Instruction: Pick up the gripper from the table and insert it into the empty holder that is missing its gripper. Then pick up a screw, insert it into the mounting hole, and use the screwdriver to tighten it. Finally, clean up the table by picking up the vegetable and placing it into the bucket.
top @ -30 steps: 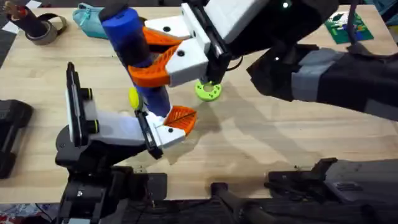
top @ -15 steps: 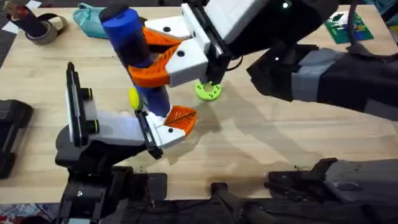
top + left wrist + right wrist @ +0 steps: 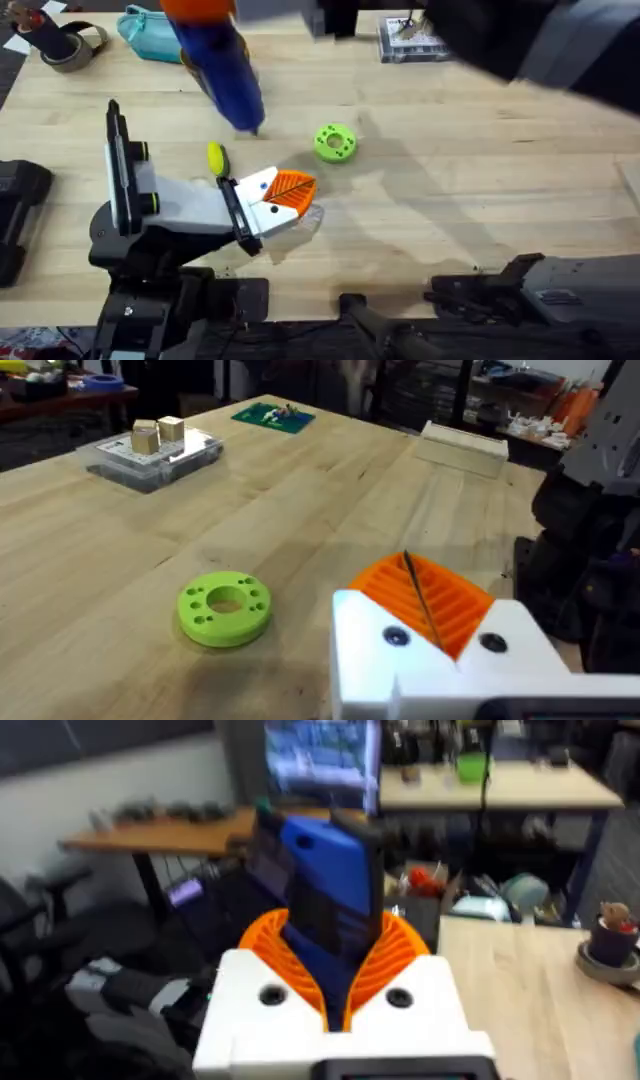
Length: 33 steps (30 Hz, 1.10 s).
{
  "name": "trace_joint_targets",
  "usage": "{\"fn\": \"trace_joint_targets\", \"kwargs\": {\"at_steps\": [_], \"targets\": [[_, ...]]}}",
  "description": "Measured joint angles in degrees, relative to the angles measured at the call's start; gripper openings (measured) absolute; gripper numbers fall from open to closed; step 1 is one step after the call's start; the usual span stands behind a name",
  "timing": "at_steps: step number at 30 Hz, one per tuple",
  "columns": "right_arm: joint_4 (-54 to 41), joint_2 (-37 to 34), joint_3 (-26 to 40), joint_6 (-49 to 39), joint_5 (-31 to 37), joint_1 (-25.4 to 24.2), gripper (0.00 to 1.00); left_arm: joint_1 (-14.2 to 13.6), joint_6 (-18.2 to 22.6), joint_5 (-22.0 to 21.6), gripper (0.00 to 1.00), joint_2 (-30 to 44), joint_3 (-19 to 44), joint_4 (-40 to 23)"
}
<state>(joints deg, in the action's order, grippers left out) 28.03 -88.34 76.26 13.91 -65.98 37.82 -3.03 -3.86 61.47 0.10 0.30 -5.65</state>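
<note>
The holder (image 3: pixel 175 208), my left arm's black-and-white head with yellow-green knobs, lies low over the table's front left. The gripper (image 3: pixel 282 194), a white block with an orange ribbed tip, sits mounted on its end; in the left wrist view the gripper (image 3: pixel 440 635) shows two screws in its base. My right gripper (image 3: pixel 335 965) is shut on the blue screwdriver (image 3: pixel 330 885) and holds it high over the table's back left. From above, the screwdriver (image 3: pixel 222 72) hangs tilted, bit downward, apart from the holder. A small yellow-green vegetable (image 3: pixel 215 157) lies beside the holder. The bucket is mostly hidden behind the screwdriver.
A green disc with holes (image 3: pixel 334 142) lies near the table's middle, the same green disc (image 3: pixel 225 607) close in front of the mounted finger. A teal pouch (image 3: pixel 150 30) and a tape roll (image 3: pixel 68 48) sit at the back left, and a clear box (image 3: pixel 410 38) at the back.
My right gripper lifted the screwdriver off the holder's mounted finger and pulled up and back. The right arm left the table's middle, uncovering the clear box.
</note>
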Motion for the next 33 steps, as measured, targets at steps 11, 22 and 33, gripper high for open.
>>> {"fn": "trace_joint_targets", "kwargs": {"at_steps": [11, 22, 33], "targets": [[-15.8, 0.0, 7.9, -12.3, -0.2, -1.4, 0.066, 0.0, 0.0, 0.0, 0.009, 0.0, 0.0, 0.0], [-46.6, 0.0, 8.3, -28.3, 12.2, -16.5, 0.066, 0.0, 0.0, 0.0, 0.009, 0.0, 0.0, 0.0], [-64.3, 0.0, 8.4, -43.2, 51.5, -22.8, 0.027, 0.0, 0.0, 0.0, 0.009, 0.0, 0.0, 0.0]]}}
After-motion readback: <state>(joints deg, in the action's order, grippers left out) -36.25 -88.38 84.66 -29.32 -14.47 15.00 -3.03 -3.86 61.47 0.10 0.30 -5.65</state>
